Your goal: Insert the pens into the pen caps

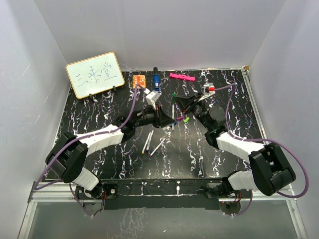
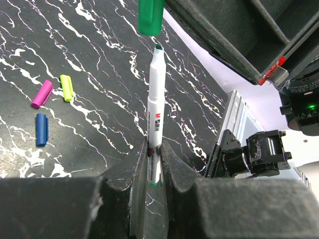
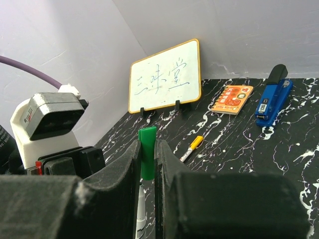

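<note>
I am looking at a small whiteboard (image 1: pixel 94 74) standing tilted on black feet at the far left corner of the black, white-veined surface (image 1: pixel 199 149), with blue handwriting running across it. To its right, along the back edge, an orange square block (image 1: pixel 139 79) is lying flat, and a blue stapler (image 1: pixel 155 79) is sitting just beside it. Further right, apart from the stapler, a long pink object (image 1: pixel 181 76) is lying flat. White walls (image 1: pixel 159 30) are enclosing the surface on three sides.
</note>
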You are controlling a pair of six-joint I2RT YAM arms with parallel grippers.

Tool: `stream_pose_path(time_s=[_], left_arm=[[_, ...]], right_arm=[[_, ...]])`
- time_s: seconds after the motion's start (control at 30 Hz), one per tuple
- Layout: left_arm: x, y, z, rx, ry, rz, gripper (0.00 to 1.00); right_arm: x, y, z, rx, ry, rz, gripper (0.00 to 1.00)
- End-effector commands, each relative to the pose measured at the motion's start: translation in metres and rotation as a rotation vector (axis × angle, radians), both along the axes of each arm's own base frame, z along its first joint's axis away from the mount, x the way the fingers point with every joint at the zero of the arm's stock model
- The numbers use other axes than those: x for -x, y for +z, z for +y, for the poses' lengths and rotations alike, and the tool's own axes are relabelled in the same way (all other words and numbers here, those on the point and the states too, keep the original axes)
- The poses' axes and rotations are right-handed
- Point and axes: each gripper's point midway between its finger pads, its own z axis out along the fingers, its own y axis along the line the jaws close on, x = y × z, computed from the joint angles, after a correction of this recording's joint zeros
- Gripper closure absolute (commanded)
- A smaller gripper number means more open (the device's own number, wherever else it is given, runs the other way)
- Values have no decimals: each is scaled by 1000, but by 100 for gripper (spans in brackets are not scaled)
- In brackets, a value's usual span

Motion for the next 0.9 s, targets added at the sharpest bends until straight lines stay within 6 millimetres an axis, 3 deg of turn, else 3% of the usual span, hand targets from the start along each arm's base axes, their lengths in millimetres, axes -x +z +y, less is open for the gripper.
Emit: stream_pose_path(time_s=[0.0,0.87], left_arm=[[-1,27,-2,43,-3,-80,100],[-8,26,0,39,36,-88,100]], right_arm=[[2,8,0,-7,-5,-40,100],[7,0,7,0,27,-7,100]])
